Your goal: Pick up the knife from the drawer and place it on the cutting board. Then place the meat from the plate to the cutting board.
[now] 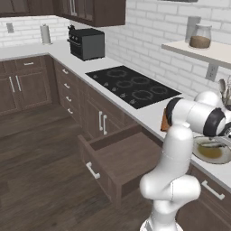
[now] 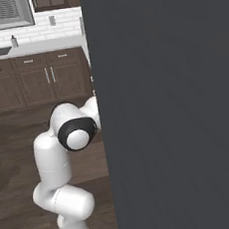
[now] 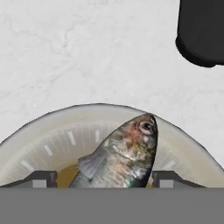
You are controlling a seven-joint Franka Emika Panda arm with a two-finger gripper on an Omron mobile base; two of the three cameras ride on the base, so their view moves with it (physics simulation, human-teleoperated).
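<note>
**Meat on plate, gripper straddling it, grasp unconfirmed**

Meat (image 3: 120, 155), a silver-grey fish with a reddish patch behind the eye, lies in the plate (image 3: 48, 140), head toward the far rim in the hand view. It rests on the olive-brown centre and its head lies over the pale rim. The plate holds nothing else that can be seen.

The gripper (image 3: 104, 178) is low over the dish, one dark fingertip on each side of the fish's body. The jaws stand fairly wide, with the fish between them; whether the pads touch its flanks cannot be told, so no hold is confirmed. Judgement: this placement suits a pinch across the narrow body, the step in hand being the pick of the meat.

The plate sits on the white marbled counter (image 3: 87, 52). A dark cylindrical object (image 3: 203, 30) stands on the counter beyond the plate, apart from it.

In the left base view the plate (image 1: 224, 159) sits at the counter's near edge, partly behind the arm. A reddish-brown sliver just past the arm's elbow may be the cutting board (image 1: 164, 121); too little shows to confirm, and the knife cannot be made out there.

The drawer (image 1: 122, 158) stands pulled out below the counter; the visible part of its interior holds nothing. A black cooktop (image 1: 133, 85) lies further along the counter.
</note>
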